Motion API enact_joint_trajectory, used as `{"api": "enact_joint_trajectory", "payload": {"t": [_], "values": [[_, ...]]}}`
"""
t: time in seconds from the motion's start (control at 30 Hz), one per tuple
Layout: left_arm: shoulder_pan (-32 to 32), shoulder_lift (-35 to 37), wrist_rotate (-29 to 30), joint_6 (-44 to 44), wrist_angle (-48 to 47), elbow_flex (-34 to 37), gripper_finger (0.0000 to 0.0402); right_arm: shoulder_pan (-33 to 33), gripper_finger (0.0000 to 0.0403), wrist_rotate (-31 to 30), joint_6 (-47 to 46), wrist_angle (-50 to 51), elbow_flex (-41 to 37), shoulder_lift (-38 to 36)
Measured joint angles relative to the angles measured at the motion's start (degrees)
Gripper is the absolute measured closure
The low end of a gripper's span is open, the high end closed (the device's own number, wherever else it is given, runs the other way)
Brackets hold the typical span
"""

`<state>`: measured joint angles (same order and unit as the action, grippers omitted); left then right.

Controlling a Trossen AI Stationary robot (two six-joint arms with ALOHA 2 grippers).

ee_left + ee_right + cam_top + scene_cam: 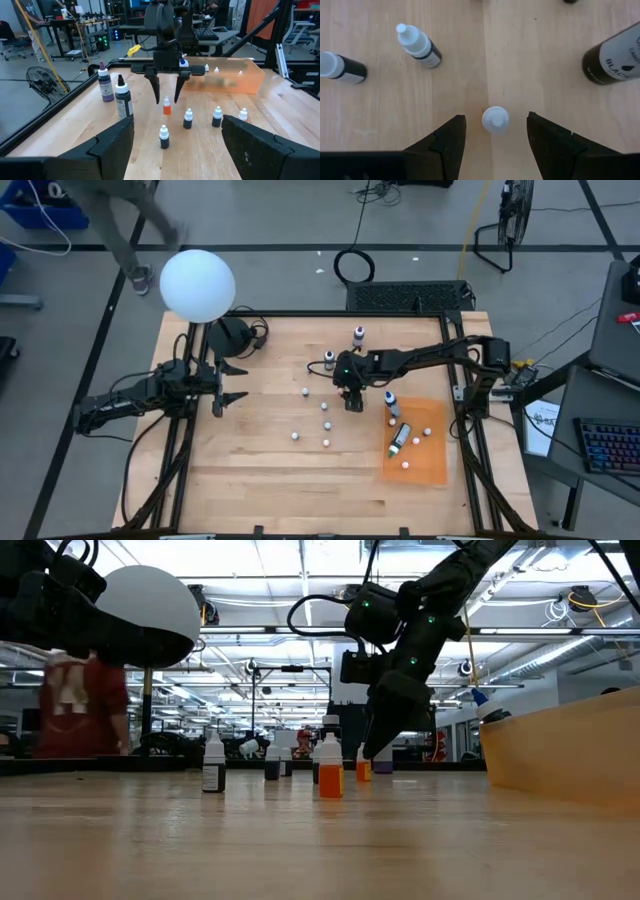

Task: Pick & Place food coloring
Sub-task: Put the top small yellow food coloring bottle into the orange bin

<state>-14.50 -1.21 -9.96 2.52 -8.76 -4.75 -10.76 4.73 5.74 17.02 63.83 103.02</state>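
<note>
My right gripper points down at the table's middle, open, above a small orange-bodied, white-capped food coloring bottle. In the right wrist view its fingers stand on either side of the bottle's cap without touching it. More small bottles stand scattered nearby on their bases. Two taller ones, a purple-topped and a black one, stand toward the far edge. My left gripper waits open at the table's left.
An orange bin with raised walls stands on the table's right part. It carries a leaning dark bottle, a green-topped one lying on its side and small whitish ones. A white globe lamp stands at the far left corner.
</note>
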Motion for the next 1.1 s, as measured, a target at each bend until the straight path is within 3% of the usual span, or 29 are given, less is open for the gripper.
{"api": "enact_joint_trajectory", "payload": {"t": [0.43, 1.1], "values": [[0.0, 0.0, 0.0, 0.0, 0.0, 0.0, 0.0103, -0.1, 0.0244, 0.1, 0.1, -0.1, 0.0, 0.0], [0.0, 0.0, 0.0, 0.0, 0.0, 0.0, 0.0103, -0.1, 0.0246, 0.1, 0.5, -1.4, 0.0, 0.0]]}}
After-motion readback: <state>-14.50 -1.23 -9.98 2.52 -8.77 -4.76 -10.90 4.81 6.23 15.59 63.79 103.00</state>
